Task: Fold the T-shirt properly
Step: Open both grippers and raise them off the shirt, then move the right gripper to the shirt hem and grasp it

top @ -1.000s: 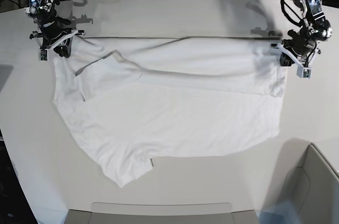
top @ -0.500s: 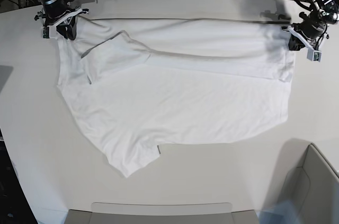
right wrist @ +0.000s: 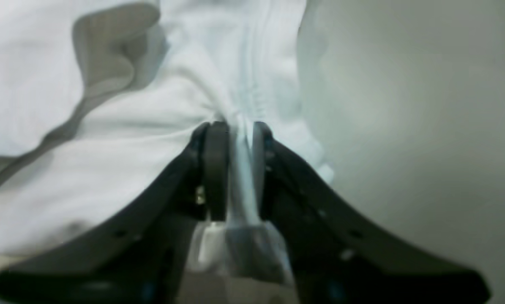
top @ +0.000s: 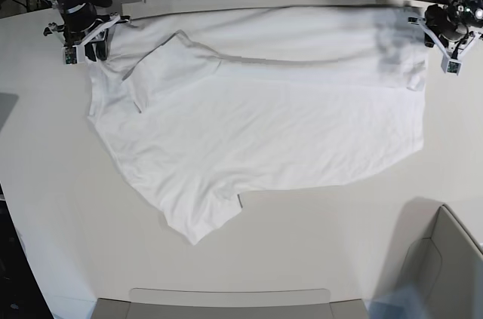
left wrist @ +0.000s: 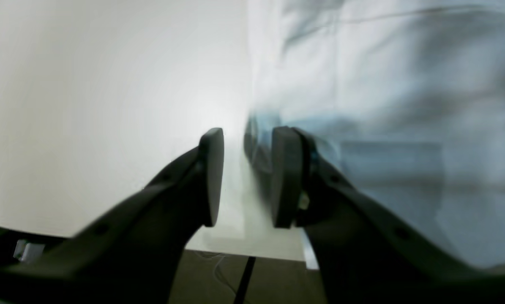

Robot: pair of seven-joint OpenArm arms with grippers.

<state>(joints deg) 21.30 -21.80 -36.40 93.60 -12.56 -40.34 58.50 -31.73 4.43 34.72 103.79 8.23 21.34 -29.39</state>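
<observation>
T-shirt lies spread on the white tabletop, long axis running across the base view, top band folded over along the far edge, one sleeve pointing toward the near side, another sleeve flap doubled over near the far-left corner. Fabric wrinkled, far-right corner blurred. Right pincer sits at the shirt's far corner on base view's left; wrist view shows jaws narrow with a bunched ridge of cloth between the pads, so it grips the T-shirt. Left pincer is at the opposite far corner, base view's right; its jaws stand apart with a clear gap, bare tabletop visible between the pads, shirt edge just beside the right-hand pad, nothing gripped. Wrist view there is motion-blurred, so cloth contact with that pad can't be confirmed. Grey bin corner at near right, well apart from the shirt.
</observation>
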